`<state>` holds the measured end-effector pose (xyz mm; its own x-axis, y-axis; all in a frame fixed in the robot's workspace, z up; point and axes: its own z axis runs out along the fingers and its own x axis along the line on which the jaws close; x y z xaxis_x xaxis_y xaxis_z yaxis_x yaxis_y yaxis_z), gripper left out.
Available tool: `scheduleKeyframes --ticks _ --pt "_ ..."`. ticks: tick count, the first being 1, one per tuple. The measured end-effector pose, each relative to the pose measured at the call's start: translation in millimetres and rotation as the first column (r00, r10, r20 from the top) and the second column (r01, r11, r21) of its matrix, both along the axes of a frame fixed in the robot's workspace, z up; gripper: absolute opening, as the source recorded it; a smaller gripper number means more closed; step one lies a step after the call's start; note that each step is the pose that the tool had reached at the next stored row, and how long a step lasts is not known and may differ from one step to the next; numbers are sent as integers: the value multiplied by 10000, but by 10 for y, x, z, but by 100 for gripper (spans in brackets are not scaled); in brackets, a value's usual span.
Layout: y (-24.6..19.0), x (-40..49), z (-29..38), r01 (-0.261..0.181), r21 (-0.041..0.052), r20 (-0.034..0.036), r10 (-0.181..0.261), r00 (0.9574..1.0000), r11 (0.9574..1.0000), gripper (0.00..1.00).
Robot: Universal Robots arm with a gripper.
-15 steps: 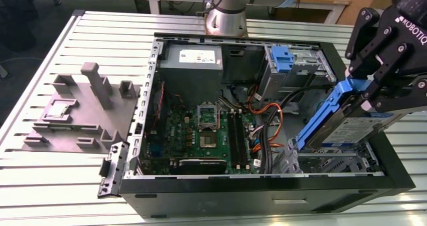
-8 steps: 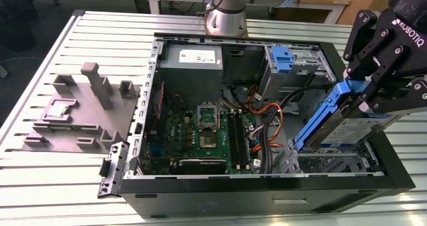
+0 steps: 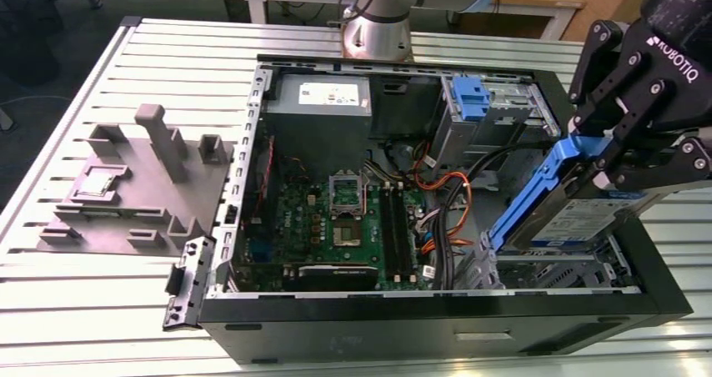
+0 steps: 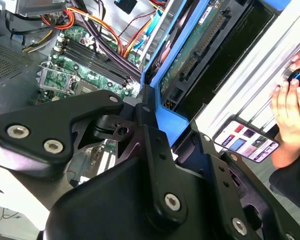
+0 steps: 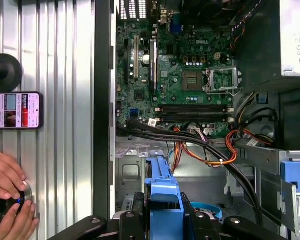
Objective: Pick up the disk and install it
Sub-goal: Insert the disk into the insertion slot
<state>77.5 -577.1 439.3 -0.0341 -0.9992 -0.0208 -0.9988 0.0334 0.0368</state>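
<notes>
My gripper (image 3: 614, 162) is shut on the disk (image 3: 569, 217), a silver drive with a white-and-blue label in a blue carrier frame. I hold it tilted on edge over the exterior view's right side of the open computer case (image 3: 445, 306), just above the metal drive cage (image 3: 556, 268). In the second wrist view the disk (image 4: 197, 47) shows its green circuit underside and connector, with the black fingers (image 4: 150, 135) clamped on the blue frame. The blue frame of the disk (image 5: 162, 197) rises between the fingers in the first wrist view, above the case floor.
Inside the case are the motherboard (image 3: 339, 214), orange and black cables (image 3: 456, 202), a grey power-supply box (image 3: 323, 98) and a bare blue bracket (image 3: 473, 102). A grey fixture (image 3: 133, 185) lies outside on the slatted table. A person's hands (image 5: 7, 200) and a phone (image 5: 15, 110) are beside the case.
</notes>
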Motion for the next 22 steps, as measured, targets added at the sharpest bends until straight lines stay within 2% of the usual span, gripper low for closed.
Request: scheduleKeyframes --ticks 22 --pt "-1 26 -155 6 2 0 -6 10000 10000 36"
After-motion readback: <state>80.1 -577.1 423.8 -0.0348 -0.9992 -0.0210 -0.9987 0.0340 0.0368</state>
